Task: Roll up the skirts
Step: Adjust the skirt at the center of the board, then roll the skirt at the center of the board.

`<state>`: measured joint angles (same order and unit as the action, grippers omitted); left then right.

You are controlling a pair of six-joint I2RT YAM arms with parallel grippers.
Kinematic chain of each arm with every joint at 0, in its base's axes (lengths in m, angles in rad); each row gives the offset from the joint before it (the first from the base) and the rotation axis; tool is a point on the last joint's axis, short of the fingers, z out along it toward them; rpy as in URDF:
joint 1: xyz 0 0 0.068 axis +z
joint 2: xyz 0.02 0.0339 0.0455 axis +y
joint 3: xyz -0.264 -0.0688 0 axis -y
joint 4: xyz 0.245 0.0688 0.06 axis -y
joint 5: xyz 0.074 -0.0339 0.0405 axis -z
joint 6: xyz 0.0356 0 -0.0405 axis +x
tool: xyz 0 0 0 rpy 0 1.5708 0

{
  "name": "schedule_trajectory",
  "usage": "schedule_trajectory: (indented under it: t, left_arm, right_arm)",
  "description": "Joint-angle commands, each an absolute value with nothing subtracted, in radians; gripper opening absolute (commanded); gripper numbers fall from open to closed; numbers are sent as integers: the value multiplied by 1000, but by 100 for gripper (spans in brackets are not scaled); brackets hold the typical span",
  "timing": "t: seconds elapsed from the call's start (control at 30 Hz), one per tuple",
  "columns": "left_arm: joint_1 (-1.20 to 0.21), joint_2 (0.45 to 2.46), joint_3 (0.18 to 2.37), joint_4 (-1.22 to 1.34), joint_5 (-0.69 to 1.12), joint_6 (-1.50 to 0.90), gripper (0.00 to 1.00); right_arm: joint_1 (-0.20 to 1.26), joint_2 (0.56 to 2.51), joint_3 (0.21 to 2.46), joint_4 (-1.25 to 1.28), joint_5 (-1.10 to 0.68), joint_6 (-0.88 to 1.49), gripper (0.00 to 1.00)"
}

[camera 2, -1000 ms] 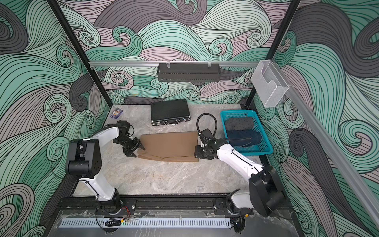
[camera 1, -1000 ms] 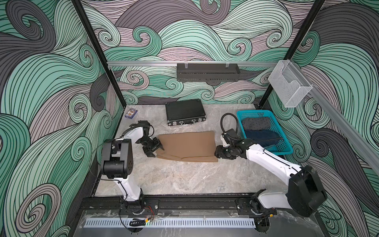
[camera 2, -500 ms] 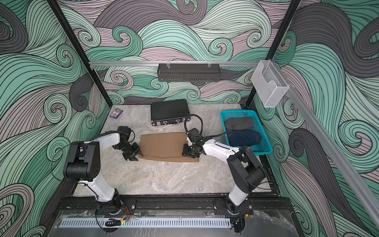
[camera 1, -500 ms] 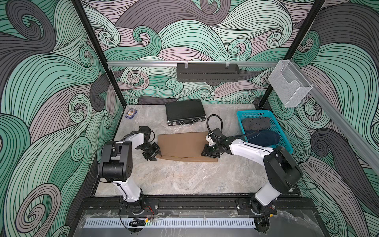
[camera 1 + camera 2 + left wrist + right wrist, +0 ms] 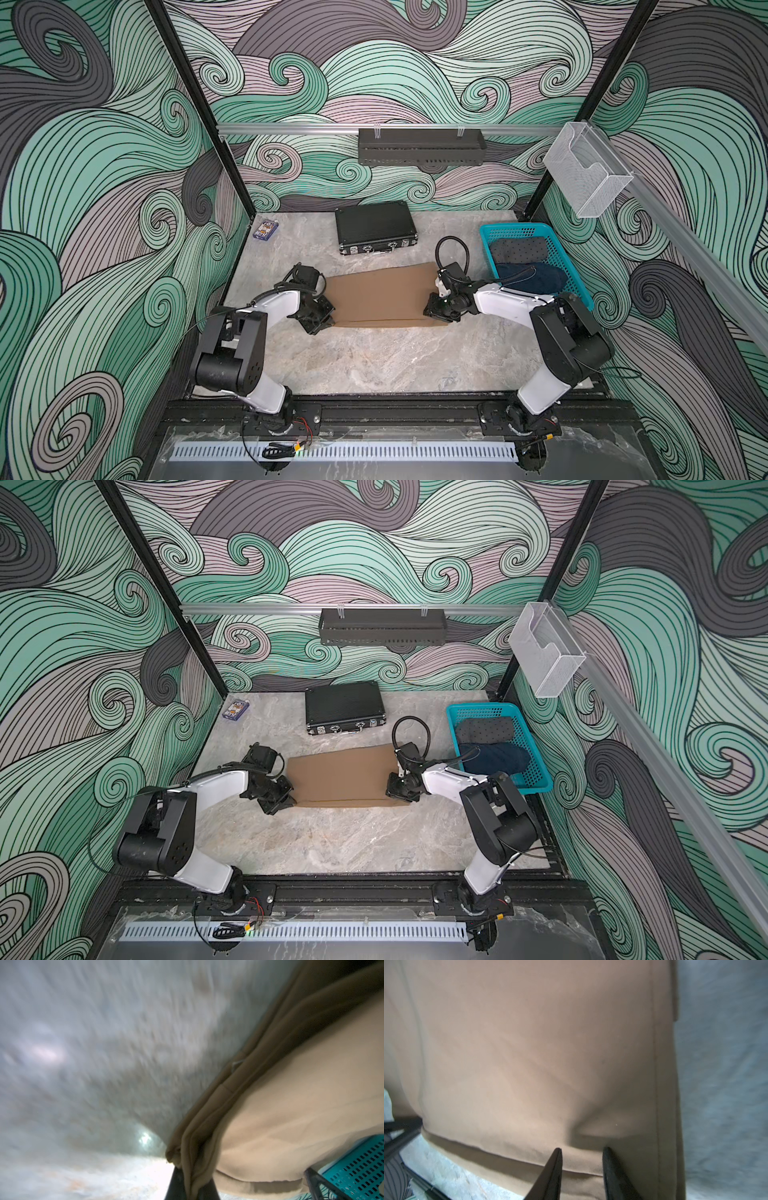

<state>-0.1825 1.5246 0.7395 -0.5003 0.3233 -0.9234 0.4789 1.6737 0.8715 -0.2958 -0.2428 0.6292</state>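
Item: plain tan-brown cloth skirt (image 5: 380, 297), lying flat at mid-table between the two grippers, with a fold line along its near edge.
Support: grey marble-look tabletop (image 5: 374, 361).
Left gripper (image 5: 191, 1185): jaws pressed together, pinching the bunched near-left corner of the tan-brown skirt.
Right gripper (image 5: 581, 1152): jaws partly spread, tips down on the cloth near its right edge, with a pucker at the tips. I cannot tell whether any cloth is caught.
Other skirts: dark grey dotted cloth skirt (image 5: 519, 250) and dark blue denim skirt (image 5: 536, 278), both bundled in the teal perforated plastic basket (image 5: 515, 227) just beside the right arm.
Stage, judged: the roll of the last skirt is only beginning.
Risk, skew: if only the left corner lifts, the roll likely turns cone-shaped instead of even.
Risk, slip: the left pinch bites several layers at one corner, so tension may pull some of them free.
Risk, drag: open tips pressing down may wrinkle or shove the cloth sideways.
Risk, collision: the black hard rectangular case (image 5: 374, 224) sits near the far edge, and a roll pushed away could run into it.
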Motion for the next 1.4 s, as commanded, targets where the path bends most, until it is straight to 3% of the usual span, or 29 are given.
schedule_trajectory:
  t: [0.0, 0.3, 0.43, 0.47, 0.5, 0.57, 0.6, 0.73, 0.87, 1.0, 1.1, 1.27, 1.37]
  left_arm:
    - [-293, 1474, 658, -483, 339, -1074, 1]
    - [-789, 1221, 492, -349, 181, -1533, 0]
    - [-923, 1198, 525, -348, 134, -1589, 16]
    - [-927, 1200, 548, -389, 142, -1564, 25]
    - [-925, 1201, 578, -449, 143, -1538, 42]
    - [-915, 1181, 630, -584, 126, -1471, 65]
    - [-908, 1160, 649, -637, 112, -1423, 71]
    - [-813, 1043, 716, -799, 62, -1177, 81]
    - [-495, 975, 846, -970, 130, -811, 87]
    - [-307, 1088, 1025, -1074, 51, -571, 87]
    - [-181, 1188, 1011, -1009, 180, -543, 78]
    - [-8, 1336, 935, -887, 485, -578, 61]
    - [14, 1390, 883, -810, 534, -622, 52]
  right_arm:
    - [446, 1666, 850, -349, -145, 630, 38]
    - [395, 1673, 912, -406, 10, 568, 44]
    - [381, 1657, 967, -477, 96, 524, 48]
    - [381, 1645, 982, -507, 111, 516, 48]
    - [382, 1619, 989, -528, 125, 509, 48]
    - [399, 1540, 970, -539, 150, 512, 50]
    - [419, 1485, 950, -538, 158, 514, 52]
    - [604, 1319, 898, -566, 199, 558, 58]
    - [921, 1287, 906, -586, 274, 750, 59]
    - [1206, 1493, 1089, -657, 380, 822, 61]
    - [1343, 1671, 1262, -740, 458, 815, 63]
    - [1450, 1863, 1423, -787, 505, 716, 65]
    - [1454, 1943, 1480, -811, 427, 703, 65]
